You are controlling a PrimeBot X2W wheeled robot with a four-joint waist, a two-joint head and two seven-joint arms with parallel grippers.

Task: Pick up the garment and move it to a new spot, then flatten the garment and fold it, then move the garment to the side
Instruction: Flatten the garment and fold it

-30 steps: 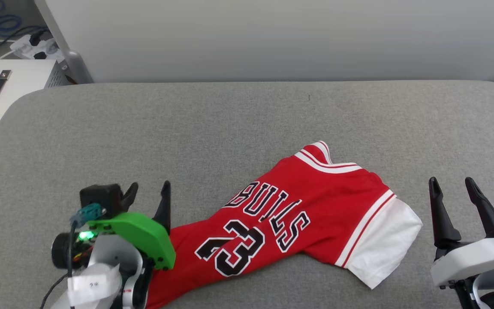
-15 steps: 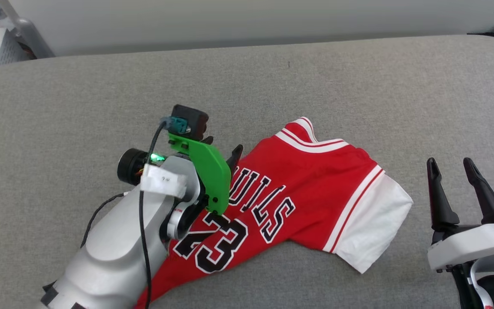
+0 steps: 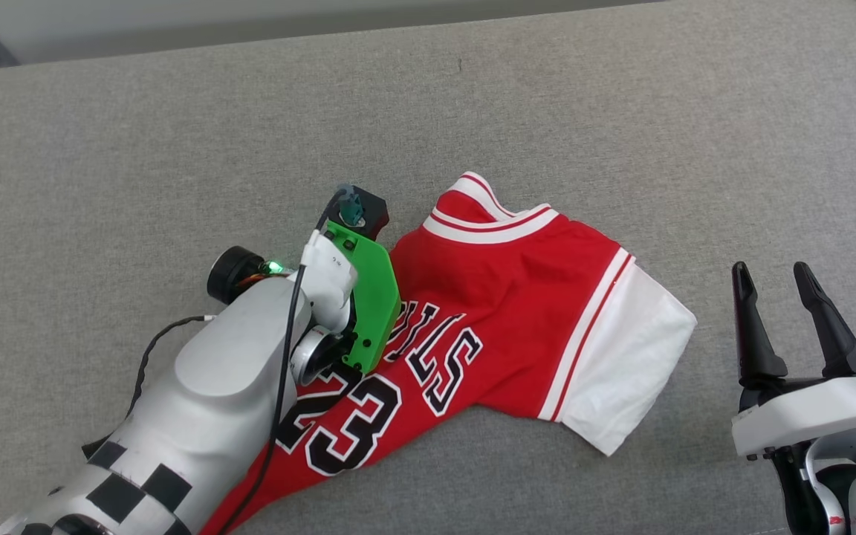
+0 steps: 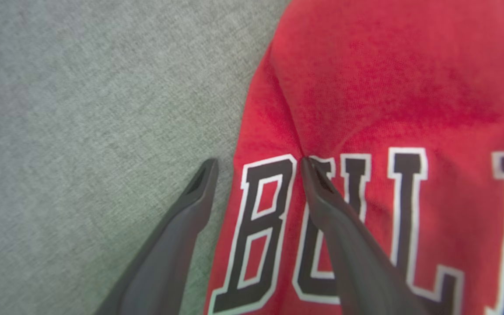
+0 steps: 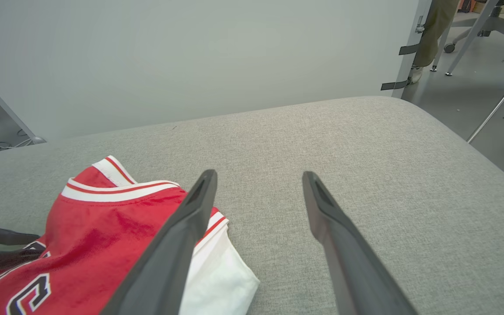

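Probably soft, light, floppy: pinch the garment [image 3: 517,297] at its red edge fold. Noted left gripper [image 4: 258,161] spread wide astride that edge, right gripper [image 3: 770,269] wide too, empty.

Matt, softly fuzzy red cloth on the garment [image 3: 517,297], white sleeve end at its 4 o'clock equally matt. Coarse grey woven cloth over the surface [image 3: 175,134]. Matt dark plastic on left claw [image 4: 258,161] and right claw [image 3: 770,267]; smooth green plastic bracket [image 3: 372,297]; smooth, faintly sheened silver-grey forearm shell [image 3: 227,371].
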